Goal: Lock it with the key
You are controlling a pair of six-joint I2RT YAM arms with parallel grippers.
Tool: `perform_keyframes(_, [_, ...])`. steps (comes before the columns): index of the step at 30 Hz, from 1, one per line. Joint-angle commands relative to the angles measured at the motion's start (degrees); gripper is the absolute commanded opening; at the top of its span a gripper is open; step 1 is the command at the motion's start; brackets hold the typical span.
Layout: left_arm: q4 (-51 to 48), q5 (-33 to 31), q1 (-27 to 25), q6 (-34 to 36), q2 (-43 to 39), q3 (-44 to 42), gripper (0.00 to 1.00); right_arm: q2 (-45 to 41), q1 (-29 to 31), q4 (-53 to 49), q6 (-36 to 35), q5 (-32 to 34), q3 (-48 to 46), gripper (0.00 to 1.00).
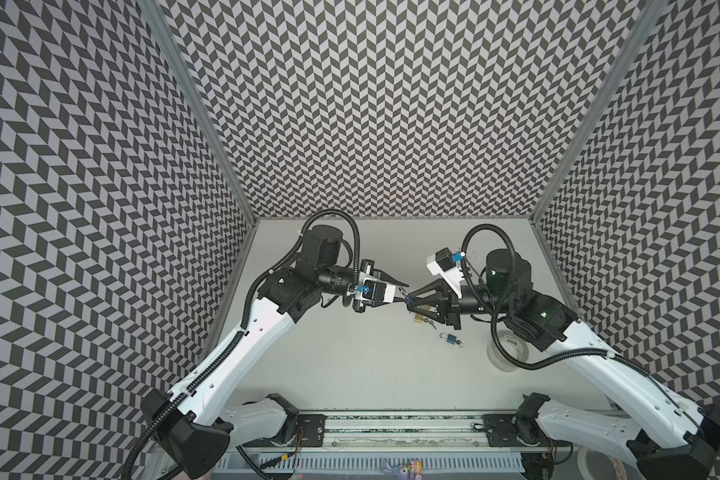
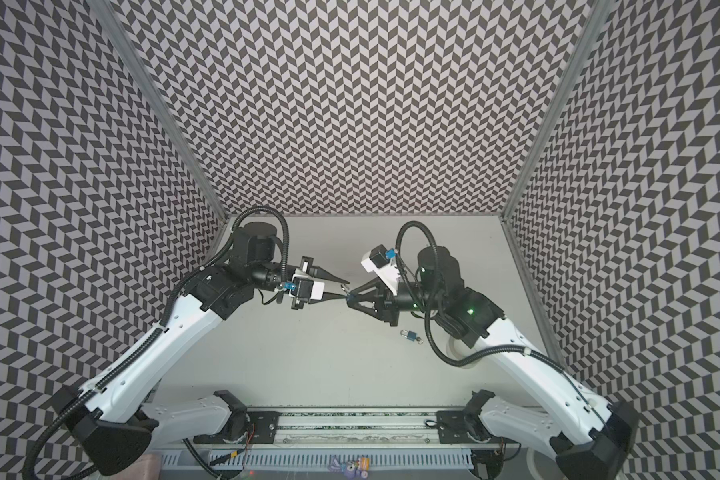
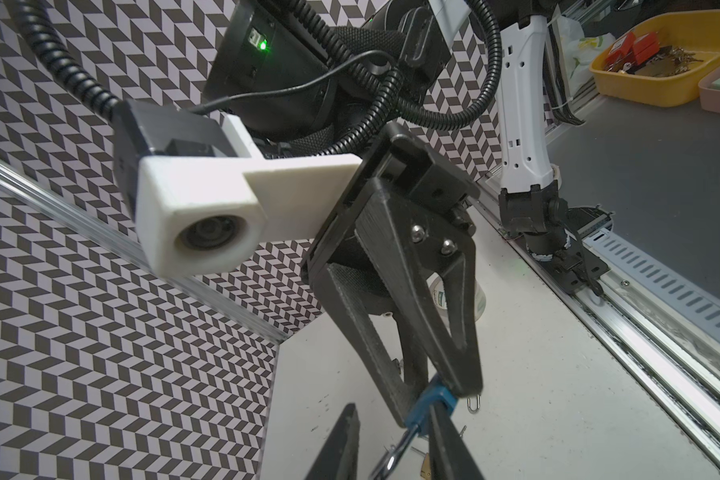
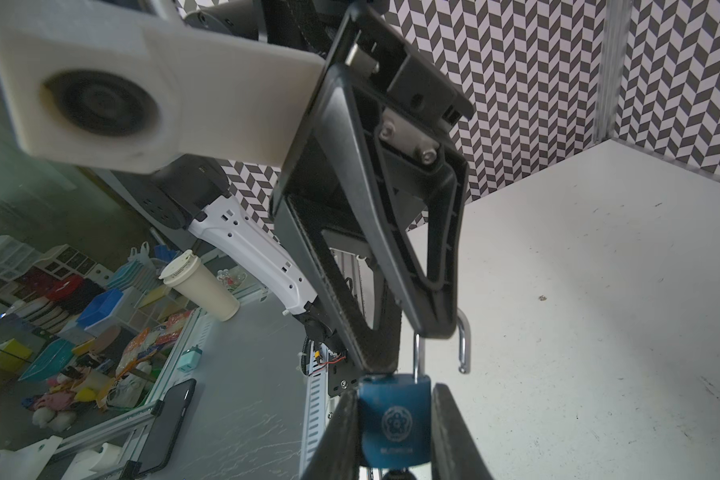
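Observation:
My right gripper is shut on a blue padlock, held above the table in both top views. The lock's steel shackle stands raised, its free end out of the body. A dark key head seems to show under the lock, mostly cut off by the frame edge. My left gripper meets it from the left and straddles the shackle. Its jaws are apart, with the shackle close to one finger. In the right wrist view one left fingertip lies over the shackle's bend and the other rests on the lock's top.
On the table under the grippers lie a brass padlock with keys and a second blue padlock with a key. A roll of clear tape sits under the right arm. Patterned walls close three sides.

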Motion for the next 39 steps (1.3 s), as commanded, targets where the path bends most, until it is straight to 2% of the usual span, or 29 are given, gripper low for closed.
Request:
perform_keyframes(1, [-2.3,0.2,-0.4,1.5,0.0,1.1,0.32,-1.4,0.2,4.2,-0.4,-0.9,1.8,0.02])
perform_keyframes(10, [-2.2,-0.3,-0.5,1.7,-0.7,0.7,0.34,-1.9,0.2,4.3,-0.6,1.7,1.7,0.01])
perform_keyframes(14, [-2.1,-0.6,-0.4,1.8,-1.3,0.5,0.35,-2.8,0.2,4.4,-0.6,4.9,1.4,0.00])
perform_keyframes(23, [-2.1,-0.4,-0.5,1.8,-1.2,0.8,0.36,-2.5,0.2,3.9,-1.1,0.9,1.3,0.00])
perform_keyframes(30, [-2.4,-0.1,-0.4,1.8,-0.7,1.0,0.30,-2.1,0.2,3.6,-1.5,-2.2,1.2,0.00])
perform_keyframes(39, [-2.7,0.0,-0.5,1.9,-0.7,1.2,0.18,-1.9,0.3,3.3,-1.8,-1.6,1.2,0.00])
